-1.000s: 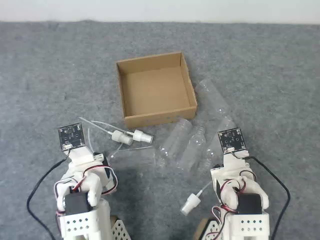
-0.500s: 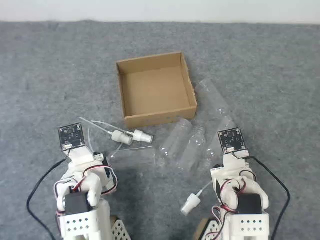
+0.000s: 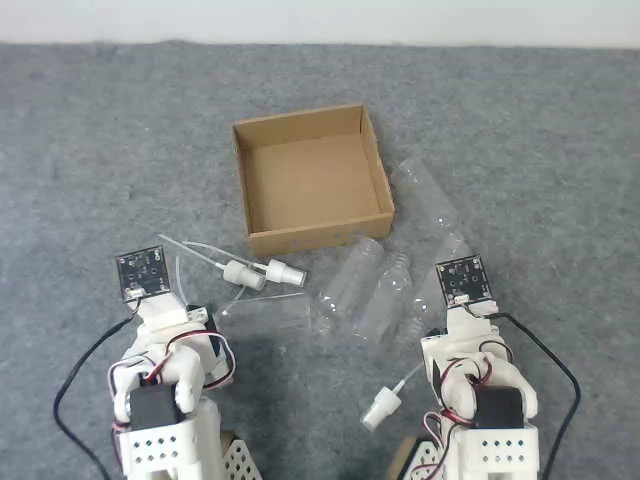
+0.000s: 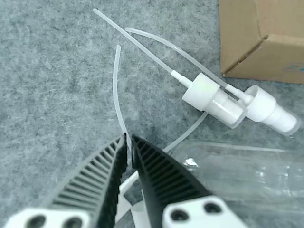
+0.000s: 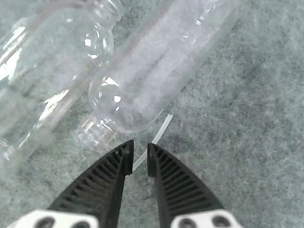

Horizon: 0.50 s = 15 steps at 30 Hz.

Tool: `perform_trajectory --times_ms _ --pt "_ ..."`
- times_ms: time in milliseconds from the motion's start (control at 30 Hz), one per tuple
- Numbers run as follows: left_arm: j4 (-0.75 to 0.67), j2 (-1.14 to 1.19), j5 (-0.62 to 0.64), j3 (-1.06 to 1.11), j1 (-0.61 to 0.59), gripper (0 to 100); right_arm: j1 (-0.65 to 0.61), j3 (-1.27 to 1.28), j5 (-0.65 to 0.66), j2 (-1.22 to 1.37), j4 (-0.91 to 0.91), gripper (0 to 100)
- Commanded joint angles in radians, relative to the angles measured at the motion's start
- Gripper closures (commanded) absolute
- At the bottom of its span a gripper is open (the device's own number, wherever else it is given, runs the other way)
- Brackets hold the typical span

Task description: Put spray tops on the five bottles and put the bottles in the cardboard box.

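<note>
Nothing is capped yet. The bottles (image 3: pixel 385 295) lie on the tabletop (image 3: pixel 100 150) beside the empty box (image 3: pixel 262 240). Spray tops (image 3: pixel 268 272) lie near your left tool (image 4: pixel 128 140), which is almost closed on nothing. Your right tool (image 5: pixel 139 151) is narrow and empty. Next, I'd say grip one bottle and one top.

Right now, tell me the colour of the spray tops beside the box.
White spray tops, clearest in the left wrist view.

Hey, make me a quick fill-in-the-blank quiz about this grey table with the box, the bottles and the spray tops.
1. The cardboard box has ____ inside it.
2. The clear bottles all lie on their ____.
3. Two spray tops lie together by the box; a third lies alone beside the right arm, near its ____.
Missing words: nothing; sides; gripper.
</note>
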Motion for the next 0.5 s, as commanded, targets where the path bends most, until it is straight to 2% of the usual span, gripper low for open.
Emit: perform_trajectory --times_ms 0,467 --pt "0.005 -0.018 -0.006 -0.013 -0.002 99 0.007 0.02 0.008 -0.015 0.008 99.1" --pt "0.005 -0.018 -0.006 -0.013 -0.002 99 -0.002 0.02 0.003 -0.015 0.008 99.1"
